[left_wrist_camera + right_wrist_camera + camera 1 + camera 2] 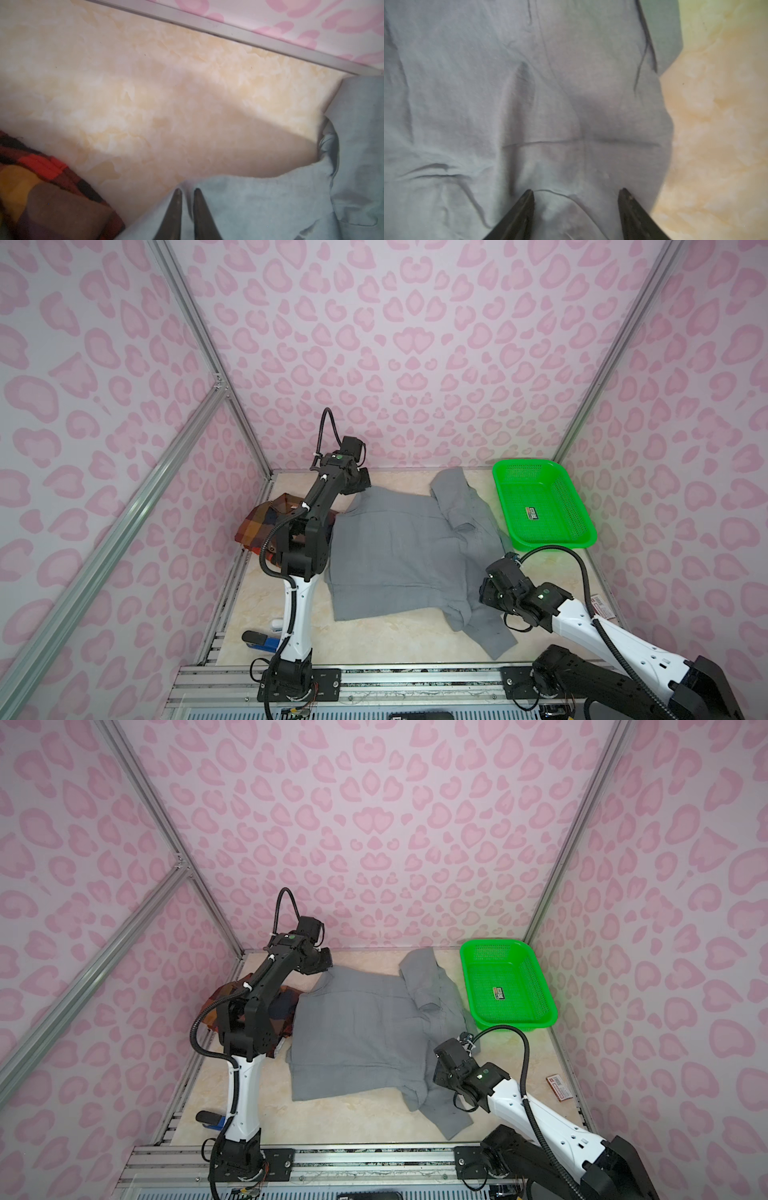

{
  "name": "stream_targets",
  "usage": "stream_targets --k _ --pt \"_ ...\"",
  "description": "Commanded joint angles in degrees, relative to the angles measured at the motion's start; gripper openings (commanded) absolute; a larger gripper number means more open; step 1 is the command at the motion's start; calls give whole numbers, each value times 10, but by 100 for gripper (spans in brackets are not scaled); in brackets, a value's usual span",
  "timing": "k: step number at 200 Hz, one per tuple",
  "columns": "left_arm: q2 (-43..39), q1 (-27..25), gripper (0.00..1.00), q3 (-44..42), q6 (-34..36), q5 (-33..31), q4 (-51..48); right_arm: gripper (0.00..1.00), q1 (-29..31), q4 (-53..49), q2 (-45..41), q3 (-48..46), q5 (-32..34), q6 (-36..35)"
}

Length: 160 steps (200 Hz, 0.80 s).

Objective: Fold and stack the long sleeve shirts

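The gray long sleeve shirt lies spread over the middle of the table, one sleeve folded at the far right and another trailing toward the front right. The plaid long sleeve shirt sits bunched at the left, partly hidden by the left arm. My left gripper is at the gray shirt's far-left corner, its jaws almost together with a ridge of gray cloth pinched between them. My right gripper hovers open over the shirt's right side, near its edge, holding nothing.
A green mesh basket stands at the far right, close to the gray shirt's sleeve. A small red-and-white packet lies by the right table edge. A blue-and-black object rests at the front left. Pink patterned walls enclose the table.
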Motion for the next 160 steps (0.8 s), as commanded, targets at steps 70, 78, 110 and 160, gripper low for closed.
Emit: stream_targets --k 70,78,110,160 --pt "-186 0 74 -156 -59 72 25 72 0 -17 41 14 -2 -15" --pt "-226 -8 75 -228 -69 66 54 72 0 -17 42 11 -9 -19" --pt "-368 -30 75 -474 -132 47 135 76 14 -107 13 19 -5 7" --pt "-519 -81 75 -692 -202 -20 147 78 117 -258 -64 35 21 88"
